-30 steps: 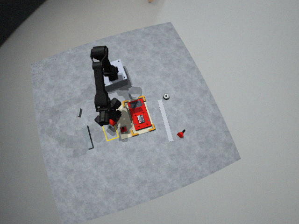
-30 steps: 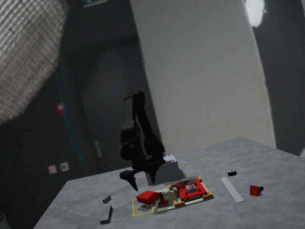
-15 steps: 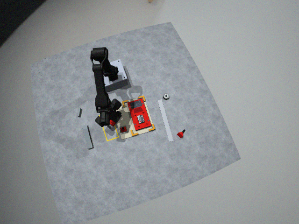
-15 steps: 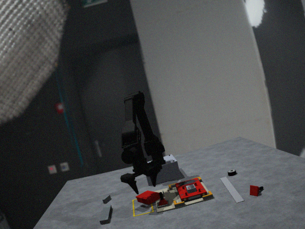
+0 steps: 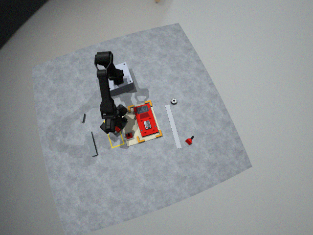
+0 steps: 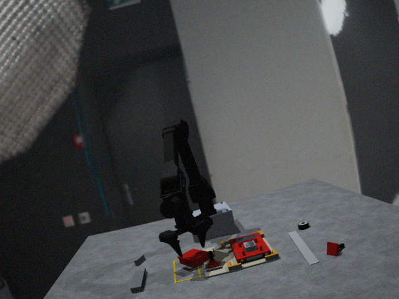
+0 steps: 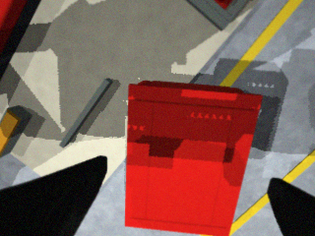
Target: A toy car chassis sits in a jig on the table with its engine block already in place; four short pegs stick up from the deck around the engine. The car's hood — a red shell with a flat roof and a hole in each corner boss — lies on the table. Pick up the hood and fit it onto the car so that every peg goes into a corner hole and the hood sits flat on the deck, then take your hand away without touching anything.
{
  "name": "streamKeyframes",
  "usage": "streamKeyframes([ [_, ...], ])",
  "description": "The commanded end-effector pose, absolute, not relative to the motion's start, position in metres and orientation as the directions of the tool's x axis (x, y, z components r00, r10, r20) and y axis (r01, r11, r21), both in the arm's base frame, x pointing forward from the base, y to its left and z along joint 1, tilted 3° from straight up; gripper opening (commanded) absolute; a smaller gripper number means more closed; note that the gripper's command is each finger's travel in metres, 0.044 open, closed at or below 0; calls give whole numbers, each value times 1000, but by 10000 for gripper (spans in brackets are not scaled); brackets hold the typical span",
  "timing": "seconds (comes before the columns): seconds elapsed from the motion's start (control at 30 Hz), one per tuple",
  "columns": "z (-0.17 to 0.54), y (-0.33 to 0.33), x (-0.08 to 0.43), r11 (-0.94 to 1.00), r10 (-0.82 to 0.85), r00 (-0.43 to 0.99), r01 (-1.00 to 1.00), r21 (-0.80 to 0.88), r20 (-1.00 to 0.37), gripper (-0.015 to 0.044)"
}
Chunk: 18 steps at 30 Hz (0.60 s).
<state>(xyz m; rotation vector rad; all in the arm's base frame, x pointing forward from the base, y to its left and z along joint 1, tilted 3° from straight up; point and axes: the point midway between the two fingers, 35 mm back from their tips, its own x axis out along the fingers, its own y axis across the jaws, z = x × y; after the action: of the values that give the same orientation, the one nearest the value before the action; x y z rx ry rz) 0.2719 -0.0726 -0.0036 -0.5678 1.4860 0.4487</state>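
Beyond the worktop's (image 5: 161,176) (image 6: 257,218) far edge, a pale upright panel (image 6: 267,96) stands against dark walling (image 6: 138,96), possibly a door, dimly lit.

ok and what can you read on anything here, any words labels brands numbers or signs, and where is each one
No text can be read on anything in view.
Engine block: dark marks on its pale top, too small to read.
Sign at the top edge of the exterior view: pale marks on green, cut off and too blurred to read.
Wall plates: a red spot on one, a dark spot on the other, no lettering readable.
Hood: no lettering visible.
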Motion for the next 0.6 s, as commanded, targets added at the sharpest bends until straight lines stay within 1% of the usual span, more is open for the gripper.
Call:
streamKeyframes([
  [0.0, -10, -73, 270, 790, -65, 36, -608, -74, -997, 440],
  [0.57, -15, -74, 270, 790, -65, 36, -608, -74, -997, 440],
])
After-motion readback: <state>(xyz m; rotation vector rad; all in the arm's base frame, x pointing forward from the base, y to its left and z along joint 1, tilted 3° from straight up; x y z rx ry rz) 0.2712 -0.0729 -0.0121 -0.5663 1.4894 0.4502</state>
